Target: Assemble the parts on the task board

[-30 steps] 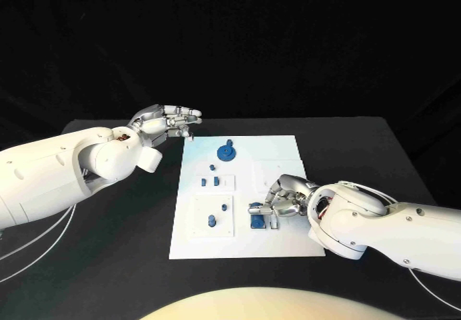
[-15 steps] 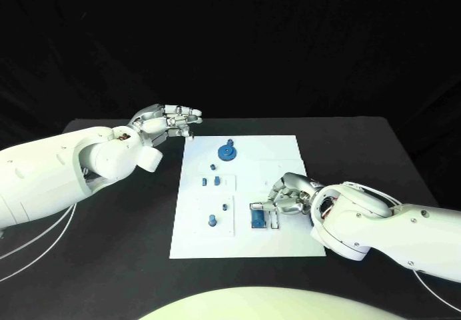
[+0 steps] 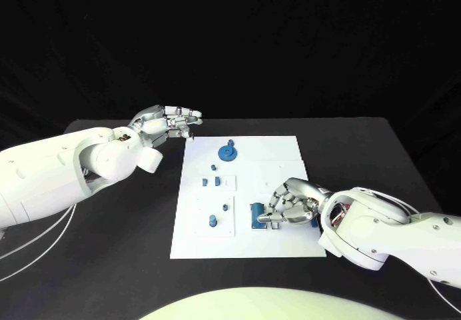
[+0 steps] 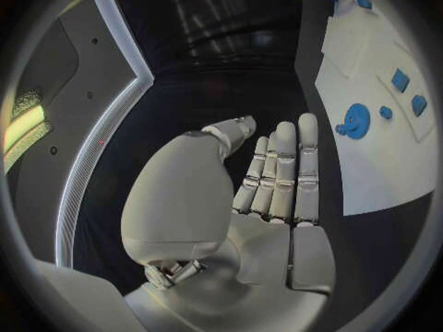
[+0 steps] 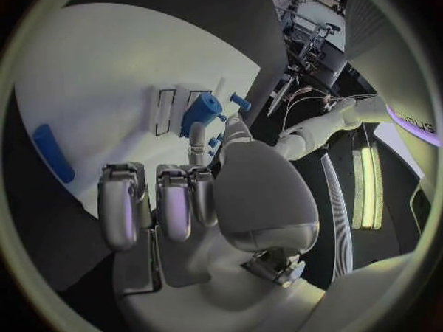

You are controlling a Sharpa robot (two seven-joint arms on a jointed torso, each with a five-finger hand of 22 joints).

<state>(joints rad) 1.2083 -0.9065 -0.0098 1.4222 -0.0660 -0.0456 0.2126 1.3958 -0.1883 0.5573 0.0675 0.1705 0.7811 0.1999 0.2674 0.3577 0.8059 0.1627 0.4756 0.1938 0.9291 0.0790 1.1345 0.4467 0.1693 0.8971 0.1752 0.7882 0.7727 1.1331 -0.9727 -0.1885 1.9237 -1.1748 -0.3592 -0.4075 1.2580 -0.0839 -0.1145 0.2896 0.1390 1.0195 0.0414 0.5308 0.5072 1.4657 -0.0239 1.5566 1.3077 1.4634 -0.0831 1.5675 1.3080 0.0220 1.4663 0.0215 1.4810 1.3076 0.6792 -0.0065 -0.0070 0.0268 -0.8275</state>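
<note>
Fingers of the right hand (image 3: pixel 291 203) curl beside the blue part (image 3: pixel 259 215) on the board's (image 3: pixel 278 150) near right; grip itself unclear. Left hand (image 3: pixel 171 121) idle — fingers straight, empty, off the board. Risk — part tilts if pressed off-square.

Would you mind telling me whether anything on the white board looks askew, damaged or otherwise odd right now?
Nothing stands out. The blue pieces sit in tidy spots on the white board; the round disc lies flat near its far end. The right hand rests at a blue block, and the left hand hangs off the board, holding nothing.
</note>
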